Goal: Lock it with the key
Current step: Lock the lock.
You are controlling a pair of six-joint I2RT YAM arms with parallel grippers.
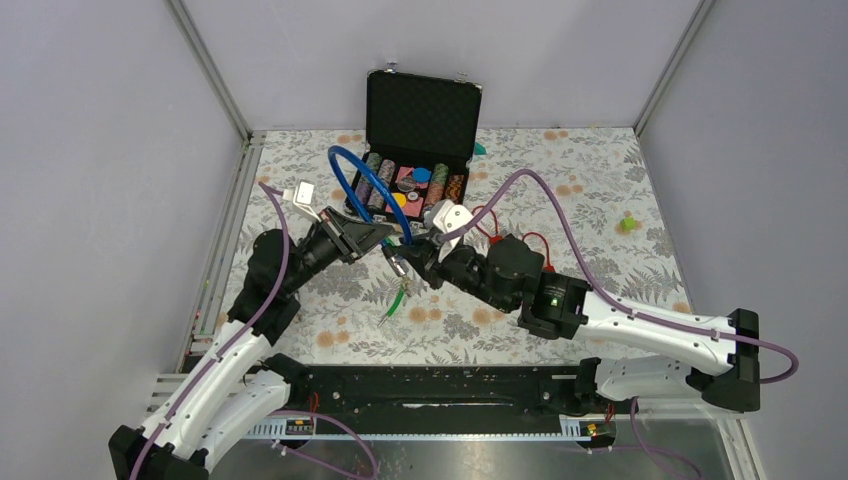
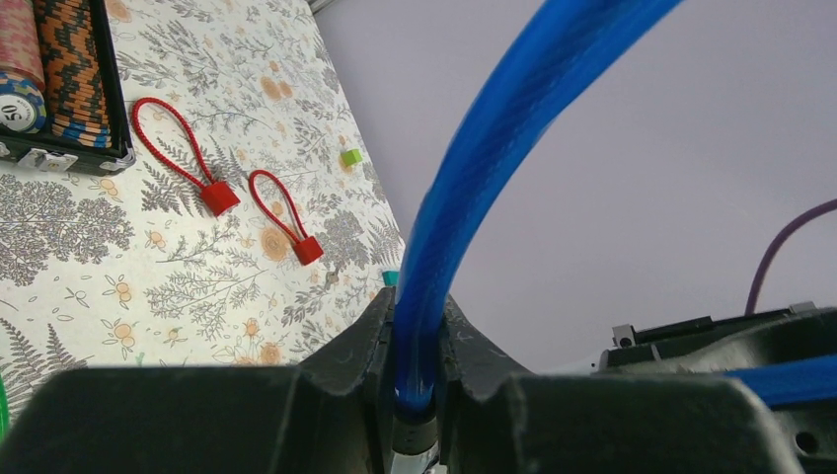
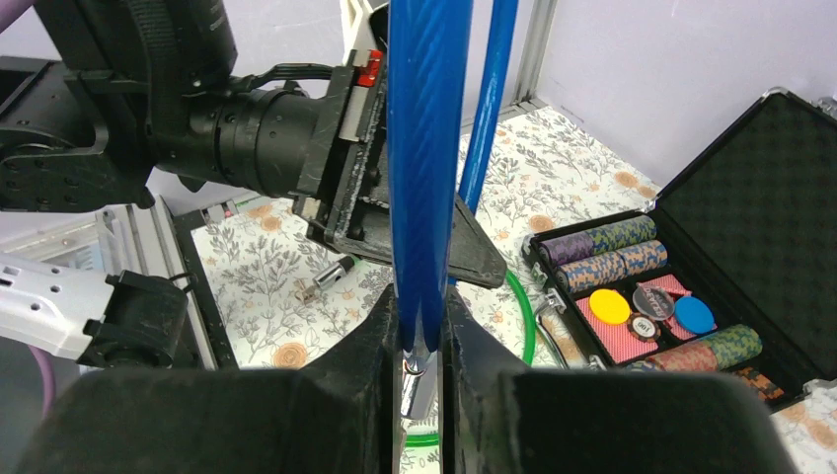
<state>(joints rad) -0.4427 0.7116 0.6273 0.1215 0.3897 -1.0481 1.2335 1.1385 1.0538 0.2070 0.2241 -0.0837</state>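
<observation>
Both the left gripper (image 1: 385,235) and right gripper (image 1: 420,248) squeeze the blue cable lock (image 3: 424,148); locking it looks not yet done.

You handled a blue cable (image 3: 424,148) sheathed in glossy, spiral-ribbed plastic. The left gripper (image 2: 415,341) and right gripper (image 3: 422,341) were matt black plastic. The case lid (image 1: 423,110) showed dimpled foam.

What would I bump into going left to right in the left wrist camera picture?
First poker chips → red loop lock → second red loop lock → green cube → blue cable → purple wire.
</observation>
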